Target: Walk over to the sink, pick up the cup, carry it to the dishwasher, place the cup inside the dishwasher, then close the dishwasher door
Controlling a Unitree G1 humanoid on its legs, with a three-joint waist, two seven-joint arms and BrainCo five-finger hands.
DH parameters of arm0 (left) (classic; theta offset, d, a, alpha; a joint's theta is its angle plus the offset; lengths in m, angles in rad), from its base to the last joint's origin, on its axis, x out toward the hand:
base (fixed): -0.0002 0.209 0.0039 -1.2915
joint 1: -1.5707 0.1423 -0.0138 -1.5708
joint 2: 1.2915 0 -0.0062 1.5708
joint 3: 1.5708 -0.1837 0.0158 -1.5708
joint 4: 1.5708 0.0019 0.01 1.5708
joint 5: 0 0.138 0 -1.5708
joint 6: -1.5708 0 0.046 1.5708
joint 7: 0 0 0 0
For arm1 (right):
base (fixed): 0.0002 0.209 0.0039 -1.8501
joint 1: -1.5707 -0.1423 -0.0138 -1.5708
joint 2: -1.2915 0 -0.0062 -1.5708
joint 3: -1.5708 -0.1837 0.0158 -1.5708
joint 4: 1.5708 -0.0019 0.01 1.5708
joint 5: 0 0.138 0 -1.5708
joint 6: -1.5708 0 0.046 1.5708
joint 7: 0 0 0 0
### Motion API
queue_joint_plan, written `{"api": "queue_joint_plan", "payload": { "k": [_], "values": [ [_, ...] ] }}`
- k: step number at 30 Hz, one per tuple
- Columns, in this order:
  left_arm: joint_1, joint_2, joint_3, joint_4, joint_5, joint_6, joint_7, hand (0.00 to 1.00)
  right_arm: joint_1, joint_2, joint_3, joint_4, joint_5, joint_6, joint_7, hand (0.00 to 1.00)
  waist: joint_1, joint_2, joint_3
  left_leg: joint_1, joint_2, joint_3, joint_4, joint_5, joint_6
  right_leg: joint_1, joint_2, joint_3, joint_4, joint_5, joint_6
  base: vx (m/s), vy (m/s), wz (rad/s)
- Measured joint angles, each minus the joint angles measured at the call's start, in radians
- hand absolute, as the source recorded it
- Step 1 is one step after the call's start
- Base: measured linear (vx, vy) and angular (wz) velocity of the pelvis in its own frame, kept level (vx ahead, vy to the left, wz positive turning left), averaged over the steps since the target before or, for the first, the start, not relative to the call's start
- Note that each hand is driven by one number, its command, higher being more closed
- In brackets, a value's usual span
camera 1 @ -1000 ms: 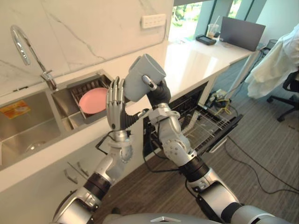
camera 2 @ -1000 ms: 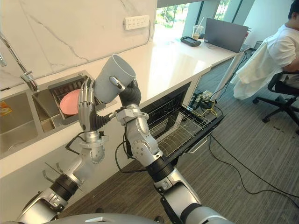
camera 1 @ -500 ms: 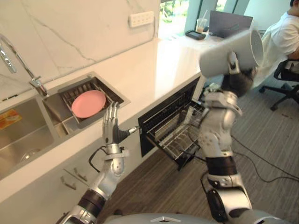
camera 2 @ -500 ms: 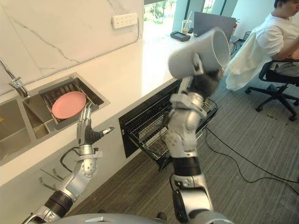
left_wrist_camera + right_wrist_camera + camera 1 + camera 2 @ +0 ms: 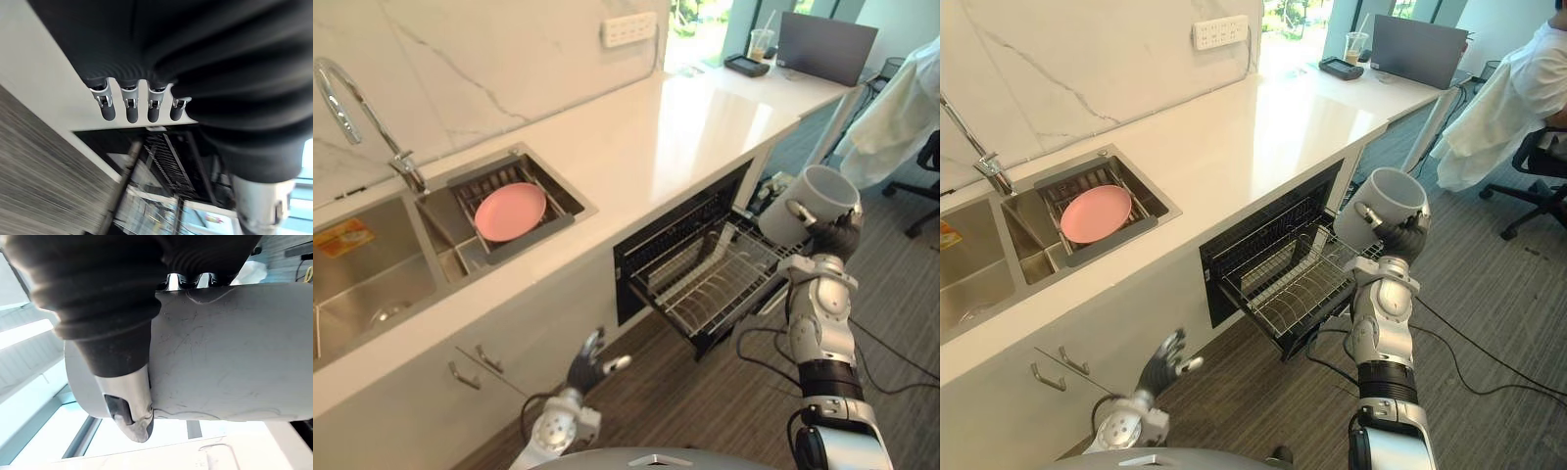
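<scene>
Lowered, the cup (image 5: 808, 204) now tilts near the pulled-out dishwasher rack (image 5: 705, 282), right hand (image 5: 838, 238) clasped round it for loading; left hand (image 5: 586, 367) hangs low, fingers relaxed

White marble wall (image 5: 489, 59), pale countertop (image 5: 656, 137), grey plank floor (image 5: 1489, 323), bright window (image 5: 693, 14), office chair (image 5: 1540, 149)

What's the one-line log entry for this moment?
right hand: shut on cup, beside rack | left hand: open, low | dishwasher: open, rack out

Silver-grey arms (image 5: 1380, 318) end in a dark-ribbed robot hand (image 5: 102, 298) with silver, dark-tipped fingers (image 5: 127, 108).
</scene>
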Motion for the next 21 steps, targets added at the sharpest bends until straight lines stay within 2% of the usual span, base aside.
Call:
{"api": "queue_joint_plan", "payload": {
  "k": [1, 4, 8, 10, 13, 15, 17, 18, 21],
  "values": [
    [0.001, 0.016, 0.062, 0.099, 0.061, 0.014, 0.023, 0.00, -0.002, 0.000, 0.016, 0.065, -0.033, -0.001, 0.002, 1.00, 0.006, -0.008, 0.005, 0.000, -0.001, -0.001, 0.000, 0.000, 0.000, 0.000, -0.001, -0.002, 0.003, -0.001, -0.001, 0.01, -0.004, 0.07],
    [0.019, 0.043, 0.169, 0.209, 0.139, 0.027, 0.060, 0.00, -0.005, 0.001, 0.070, 0.149, -0.052, 0.004, 0.021, 1.00, 0.010, -0.017, 0.011, 0.000, -0.005, -0.006, 0.000, 0.000, 0.000, 0.000, -0.006, -0.011, 0.003, 0.000, -0.002, 0.01, -0.003, 0.08],
    [0.001, 0.057, 0.351, 0.356, 0.138, 0.030, 0.085, 0.00, -0.010, 0.013, 0.107, 0.245, -0.082, 0.068, 0.075, 1.00, 0.024, -0.038, 0.026, -0.004, -0.016, -0.032, 0.000, 0.002, 0.003, 0.019, -0.017, -0.044, 0.003, -0.006, 0.004, 0.00, 0.001, 0.19],
    [0.020, 0.064, 0.407, 0.415, 0.143, 0.041, 0.099, 0.00, -0.016, 0.009, 0.106, 0.277, -0.117, 0.085, 0.083, 1.00, 0.029, -0.044, 0.033, -0.011, -0.022, -0.046, -0.001, 0.002, 0.003, 0.022, -0.021, -0.057, 0.003, -0.011, 0.008, -0.01, -0.001, 0.23],
    [0.059, 0.067, 0.447, 0.446, 0.157, 0.045, 0.129, 0.00, -0.070, -0.012, 0.106, 0.373, -0.119, 0.092, 0.082, 1.00, 0.036, -0.039, 0.058, -0.033, -0.032, -0.060, -0.001, 0.004, 0.004, 0.023, -0.031, -0.083, 0.005, -0.015, 0.013, -0.02, 0.012, 0.31],
    [0.076, 0.067, 0.464, 0.447, 0.164, 0.045, 0.140, 0.00, -0.123, -0.039, 0.106, 0.419, -0.125, 0.095, 0.082, 1.00, 0.053, -0.028, 0.075, -0.077, -0.038, -0.070, 0.000, 0.020, 0.011, -0.011, -0.038, -0.101, 0.013, -0.013, 0.012, -0.05, 0.021, 0.33],
    [0.071, 0.067, 0.488, 0.442, 0.187, 0.043, 0.135, 0.00, -0.187, -0.074, 0.106, 0.450, -0.148, 0.097, 0.084, 1.00, 0.059, -0.016, 0.114, -0.111, -0.043, -0.091, 0.000, 0.043, 0.019, -0.039, -0.043, -0.119, 0.022, -0.004, 0.013, -0.05, 0.018, 0.36],
    [0.067, 0.071, 0.497, 0.441, 0.201, 0.040, 0.125, 0.00, -0.248, -0.104, 0.107, 0.479, -0.153, 0.099, 0.086, 1.00, 0.064, -0.012, 0.152, -0.140, -0.047, -0.107, 0.006, 0.058, 0.020, -0.061, -0.045, -0.133, 0.026, 0.006, 0.010, -0.04, 0.014, 0.27],
    [0.055, 0.076, 0.496, 0.443, 0.221, 0.034, 0.104, 0.00, -0.328, -0.149, 0.117, 0.509, -0.154, 0.100, 0.087, 1.00, 0.085, -0.015, 0.226, -0.165, -0.051, -0.115, 0.006, 0.073, 0.022, -0.082, -0.047, -0.139, 0.027, 0.017, 0.007, -0.07, 0.013, 0.13]
  ]
}}
